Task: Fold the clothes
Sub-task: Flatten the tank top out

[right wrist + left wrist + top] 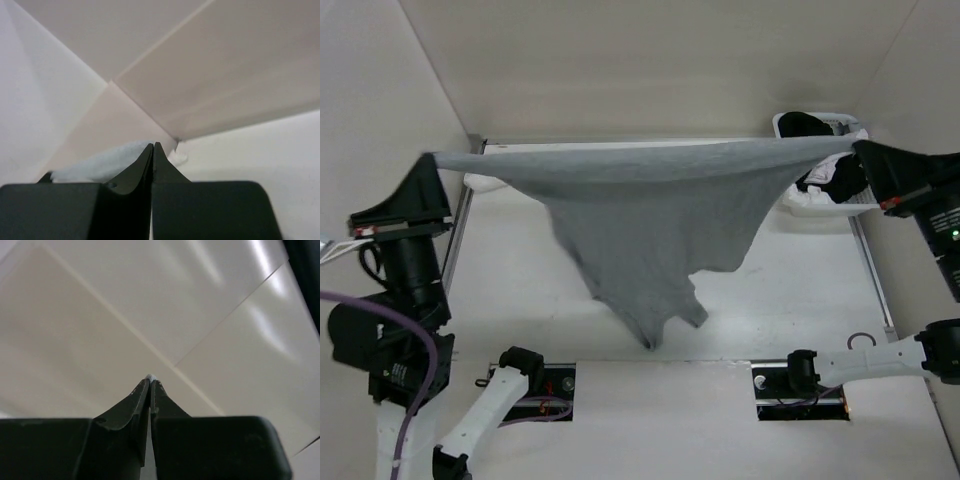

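Hanging taut above the white table (520, 300), light grey knit tank top (650, 220) droops to a point. Left gripper (430, 160) and right gripper (857, 150) are each clamped on a top corner, and a white plastic basket (790, 207) sits just beside the right one.

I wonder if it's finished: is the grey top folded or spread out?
Spread out. The grey top hangs stretched between the left tool and the right tool, drooping below.

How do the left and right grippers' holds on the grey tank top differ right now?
The left gripper shows only a sliver of fabric at its tips; the right gripper has a broad fold bunched beside it. The left gripper is by the left wall; the right gripper is beside the basket. Both are shut on the tank top, stretched between them.
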Controlling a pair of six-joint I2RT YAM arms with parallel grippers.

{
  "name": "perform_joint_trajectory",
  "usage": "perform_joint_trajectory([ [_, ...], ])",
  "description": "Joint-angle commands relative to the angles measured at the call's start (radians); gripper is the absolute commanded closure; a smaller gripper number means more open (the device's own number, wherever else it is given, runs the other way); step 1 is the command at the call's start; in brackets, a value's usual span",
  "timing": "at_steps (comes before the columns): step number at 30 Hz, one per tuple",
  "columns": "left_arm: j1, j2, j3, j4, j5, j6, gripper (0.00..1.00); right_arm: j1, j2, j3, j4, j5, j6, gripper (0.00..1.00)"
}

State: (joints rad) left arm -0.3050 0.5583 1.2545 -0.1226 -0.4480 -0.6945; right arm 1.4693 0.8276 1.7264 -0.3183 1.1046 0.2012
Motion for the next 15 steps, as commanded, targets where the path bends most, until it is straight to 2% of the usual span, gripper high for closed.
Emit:
perform_joint_trajectory([
  [1, 0.013, 0.083, 0.143, 0.087, -0.070, 0.122, 0.98, 0.053, 0.113, 0.073, 0.353, 0.112, -0.515, 1.00],
  [4, -0.007, 0.158, 0.223, 0.095, -0.058, 0.141, 0.98, 0.072, 0.185, 0.151, 0.534, 0.091, -0.738, 1.00],
  [7, -0.025, 0.253, 0.221, 0.101, -0.054, 0.153, 0.98, 0.052, 0.218, 0.139, 0.584, 0.049, -0.784, 1.00],
  [8, -0.029, 0.281, 0.201, 0.100, -0.047, 0.150, 0.98, -0.003, 0.223, 0.121, 0.576, 0.031, -0.769, 1.00],
  [10, -0.016, 0.331, 0.146, 0.103, -0.038, 0.130, 0.98, -0.120, 0.235, 0.069, 0.521, -0.008, -0.682, 1.00],
  [12, 0.011, 0.365, 0.097, 0.097, -0.028, 0.092, 0.98, -0.244, 0.249, 0.020, 0.397, -0.088, -0.539, 1.00],
  [15, 0.112, 0.442, 0.031, 0.104, 0.018, 0.018, 0.98, -0.490, 0.283, -0.016, 0.153, -0.308, -0.212, 1.00],
])
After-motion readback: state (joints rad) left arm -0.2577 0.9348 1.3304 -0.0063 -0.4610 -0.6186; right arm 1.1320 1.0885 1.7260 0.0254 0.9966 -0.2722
